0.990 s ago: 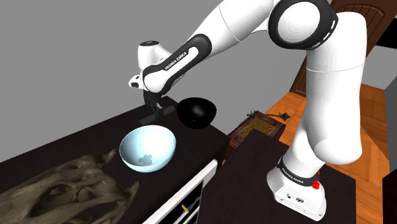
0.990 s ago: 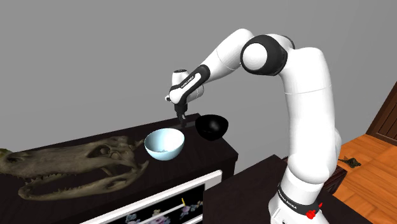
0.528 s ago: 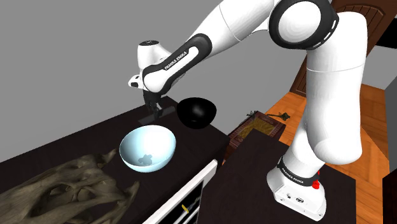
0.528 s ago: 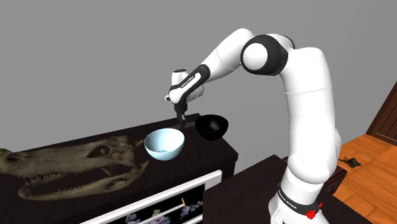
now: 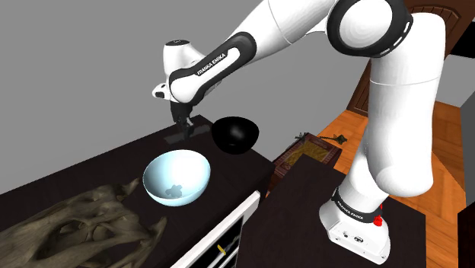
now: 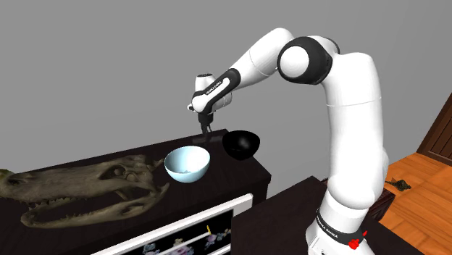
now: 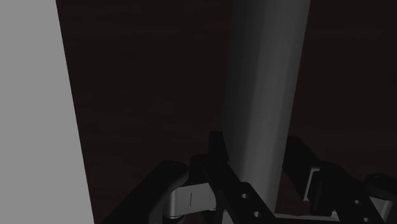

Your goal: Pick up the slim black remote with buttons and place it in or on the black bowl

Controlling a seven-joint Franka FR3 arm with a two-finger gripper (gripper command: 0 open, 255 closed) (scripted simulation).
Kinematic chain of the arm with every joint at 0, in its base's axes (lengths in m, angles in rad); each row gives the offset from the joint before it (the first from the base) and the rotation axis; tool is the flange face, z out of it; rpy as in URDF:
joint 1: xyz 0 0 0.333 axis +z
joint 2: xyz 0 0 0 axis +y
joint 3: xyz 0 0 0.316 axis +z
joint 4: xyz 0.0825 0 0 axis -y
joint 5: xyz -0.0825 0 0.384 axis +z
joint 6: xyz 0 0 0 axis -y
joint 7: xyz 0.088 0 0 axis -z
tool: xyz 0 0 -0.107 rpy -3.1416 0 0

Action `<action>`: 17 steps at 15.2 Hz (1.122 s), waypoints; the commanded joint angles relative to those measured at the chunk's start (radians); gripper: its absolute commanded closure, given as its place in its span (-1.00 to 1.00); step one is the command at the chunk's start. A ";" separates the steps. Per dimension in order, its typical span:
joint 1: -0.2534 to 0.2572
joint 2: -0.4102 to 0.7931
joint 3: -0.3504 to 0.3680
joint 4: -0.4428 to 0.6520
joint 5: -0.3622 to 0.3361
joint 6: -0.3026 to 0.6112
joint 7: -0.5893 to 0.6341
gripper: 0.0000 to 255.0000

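The remote (image 7: 267,95) is sitting clamped between the fingers (image 7: 216,151), one black finger pressing on each long side, and its slim body is running away from the hand over the dark surface (image 5: 91,171). It is showing as a plain dark grey slab, long and narrow with smooth faces; no buttons are making themselves out here. In the shoulder view it is hanging under the hand, near the black bowl (image 5: 236,134) on that view's left, beyond the pale blue bowl (image 5: 176,177). It is looking clear of the surface, though dark on dark is making that hard to call. So the pick is looking done and the carry is the step in hand. Next, I'm reckoning, the arm (image 5: 228,57) is needing a short sideways travel to bring the remote over the black bowl's rim, then a lowering and a release. The length is mattering: a slab this long is likely ending up propped against the rim rather than lying flat inside.
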 commanded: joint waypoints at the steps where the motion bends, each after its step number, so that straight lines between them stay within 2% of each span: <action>1: 0.000 -0.019 0.000 0.006 0.001 -0.026 -0.002 1.00; 17: -0.001 -0.111 0.003 0.101 0.008 -0.212 -0.010 1.00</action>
